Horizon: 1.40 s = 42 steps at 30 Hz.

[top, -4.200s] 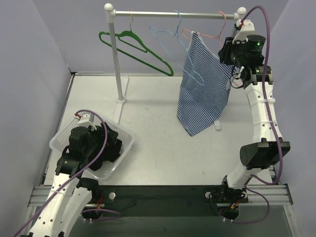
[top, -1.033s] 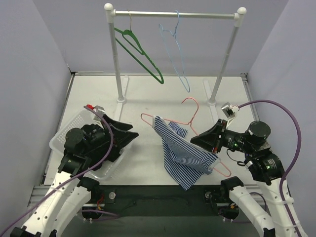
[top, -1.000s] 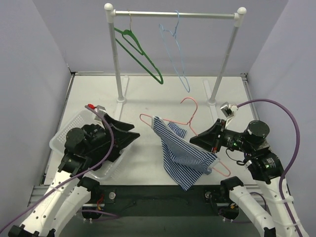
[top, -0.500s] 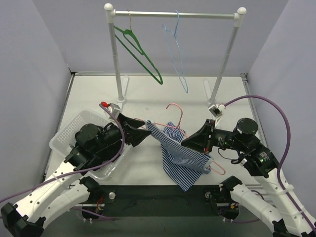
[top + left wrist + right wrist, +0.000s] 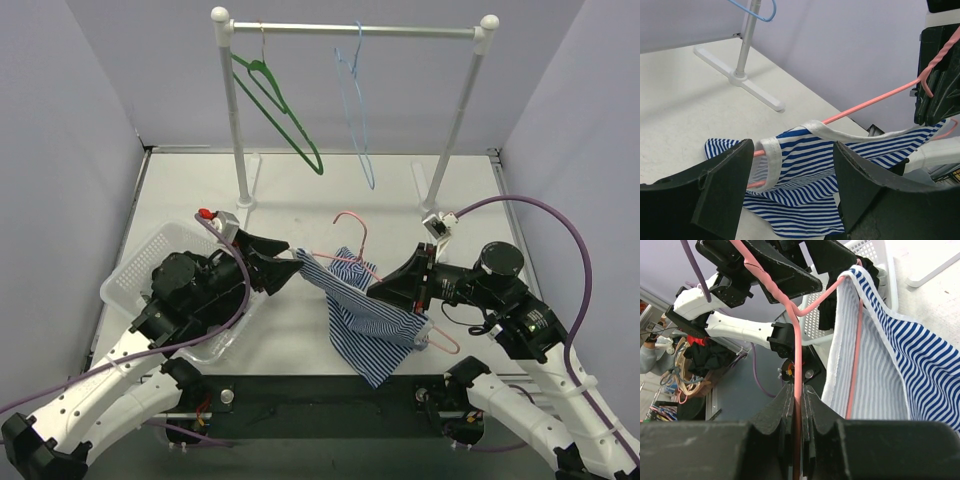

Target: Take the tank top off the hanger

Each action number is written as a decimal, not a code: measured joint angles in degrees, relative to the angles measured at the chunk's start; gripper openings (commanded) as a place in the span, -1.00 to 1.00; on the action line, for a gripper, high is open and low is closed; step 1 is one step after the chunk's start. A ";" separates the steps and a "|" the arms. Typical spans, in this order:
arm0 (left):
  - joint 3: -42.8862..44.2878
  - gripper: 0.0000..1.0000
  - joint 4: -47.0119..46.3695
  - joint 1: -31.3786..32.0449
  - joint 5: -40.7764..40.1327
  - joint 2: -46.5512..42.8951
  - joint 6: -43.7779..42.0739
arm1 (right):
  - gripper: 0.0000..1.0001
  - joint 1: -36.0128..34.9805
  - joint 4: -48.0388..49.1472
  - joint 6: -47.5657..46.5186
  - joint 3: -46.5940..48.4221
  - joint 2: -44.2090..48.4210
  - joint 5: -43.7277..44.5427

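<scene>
Right gripper (image 5: 380, 291) is clamped on the wire of the pink hanger (image 5: 349, 226), holding it above the near middle of the table (image 5: 300, 195).

Striped tank top (image 5: 367, 322) is on that hanger. One white-edged strap loops over the hanger's left arm, and the body droops to the near side.

Left gripper (image 5: 293, 267) has its jaws wide, tips level with the strap. Contact cannot be told.

White basket (image 5: 128, 275) is near left, under the left arm.

Rack (image 5: 352, 30) is at the far side, carrying a green hanger (image 5: 280, 105) and a blue hanger (image 5: 356, 105).
</scene>
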<state>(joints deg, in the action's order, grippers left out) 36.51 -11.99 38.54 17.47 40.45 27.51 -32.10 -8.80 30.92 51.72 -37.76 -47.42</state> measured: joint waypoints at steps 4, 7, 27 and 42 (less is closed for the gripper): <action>-0.72 0.40 -0.76 0.00 0.37 0.70 0.81 | -1.00 -0.61 0.02 0.46 0.00 0.00 0.59; -1.46 0.40 -1.05 0.00 0.35 0.57 1.36 | -1.00 -0.83 0.02 0.55 0.00 0.00 1.16; -3.28 0.54 1.51 0.04 -2.19 -3.30 9.60 | -1.00 -2.54 0.90 0.59 0.00 -0.17 4.28; -5.03 0.12 -3.61 0.04 -2.45 1.95 9.84 | -1.00 -4.90 4.52 2.89 -0.98 -0.17 4.72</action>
<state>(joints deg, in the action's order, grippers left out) 31.48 -15.59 38.59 15.03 42.39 37.34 -36.99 -4.27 33.80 50.74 -37.93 -42.70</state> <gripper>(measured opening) 0.669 0.073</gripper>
